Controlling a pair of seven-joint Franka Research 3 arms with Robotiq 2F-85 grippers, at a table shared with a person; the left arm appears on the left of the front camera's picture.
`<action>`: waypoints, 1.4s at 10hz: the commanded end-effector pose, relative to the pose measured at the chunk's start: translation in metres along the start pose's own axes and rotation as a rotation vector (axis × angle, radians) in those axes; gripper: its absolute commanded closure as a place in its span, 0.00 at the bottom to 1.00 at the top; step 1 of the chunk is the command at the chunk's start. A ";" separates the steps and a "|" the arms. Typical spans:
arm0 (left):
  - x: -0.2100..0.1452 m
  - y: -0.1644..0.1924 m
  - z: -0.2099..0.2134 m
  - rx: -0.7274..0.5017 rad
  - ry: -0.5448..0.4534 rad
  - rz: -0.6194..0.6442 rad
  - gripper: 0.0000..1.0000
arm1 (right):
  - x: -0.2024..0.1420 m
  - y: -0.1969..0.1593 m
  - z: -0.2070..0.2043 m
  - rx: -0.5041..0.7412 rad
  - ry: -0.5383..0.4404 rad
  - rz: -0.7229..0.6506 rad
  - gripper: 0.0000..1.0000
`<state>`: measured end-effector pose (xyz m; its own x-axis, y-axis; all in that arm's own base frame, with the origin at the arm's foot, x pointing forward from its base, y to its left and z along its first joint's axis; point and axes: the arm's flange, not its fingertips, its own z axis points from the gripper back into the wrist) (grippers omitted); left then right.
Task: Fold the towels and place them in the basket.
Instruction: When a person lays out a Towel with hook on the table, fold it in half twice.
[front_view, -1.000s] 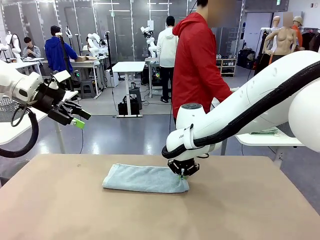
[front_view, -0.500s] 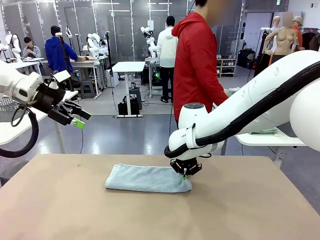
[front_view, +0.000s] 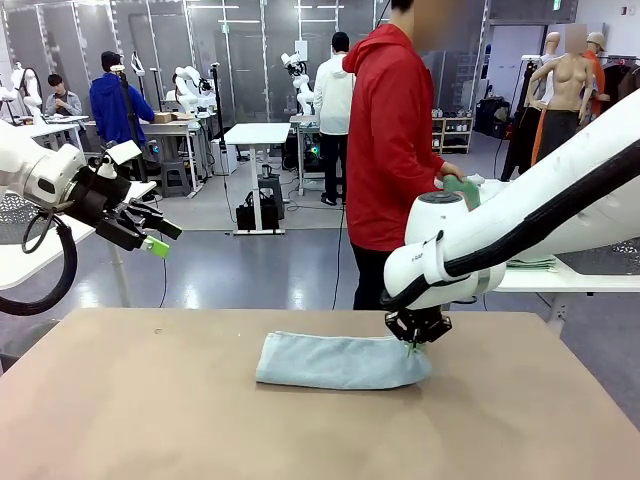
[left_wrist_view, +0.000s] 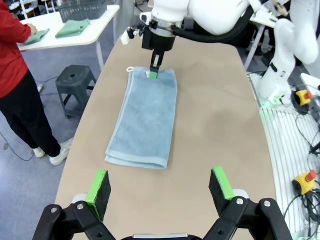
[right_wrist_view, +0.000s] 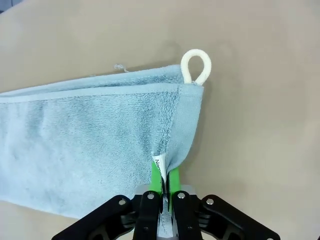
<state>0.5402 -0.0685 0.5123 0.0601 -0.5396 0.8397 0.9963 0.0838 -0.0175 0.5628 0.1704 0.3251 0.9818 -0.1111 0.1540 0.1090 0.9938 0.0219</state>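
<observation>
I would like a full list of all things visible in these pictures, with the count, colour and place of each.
towel: one, pale blue-grey, folded, lying on the table; a white loop at one corner
table: one, tan, in front of the robot
basket: one, dark grey, on the white side table
cloths: two, green, folded, on the side table near the basket
stool: one, dark, on the floor beside the table
people: several, one in a red jacket, standing at the far side
left gripper: one, black with green pads, open, raised at the left
right gripper: one, black with green pads, shut on the towel's right end
</observation>
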 end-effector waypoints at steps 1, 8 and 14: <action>0.000 0.001 0.000 0.009 0.002 -0.001 0.00 | -0.002 -0.006 0.007 -0.006 -0.060 0.035 1.00; 0.000 0.001 0.000 0.009 0.002 -0.001 0.00 | 0.009 0.110 0.034 -0.092 -0.154 0.124 1.00; 0.000 0.001 0.000 0.009 0.002 -0.001 0.00 | -0.009 0.214 0.045 -0.060 -0.182 0.140 1.00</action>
<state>0.5402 -0.0687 0.5123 0.0599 -0.5397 0.8397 0.9964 0.0833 -0.0175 0.5615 0.3771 0.3765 0.9502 0.0657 0.3048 -0.0518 0.9972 -0.0535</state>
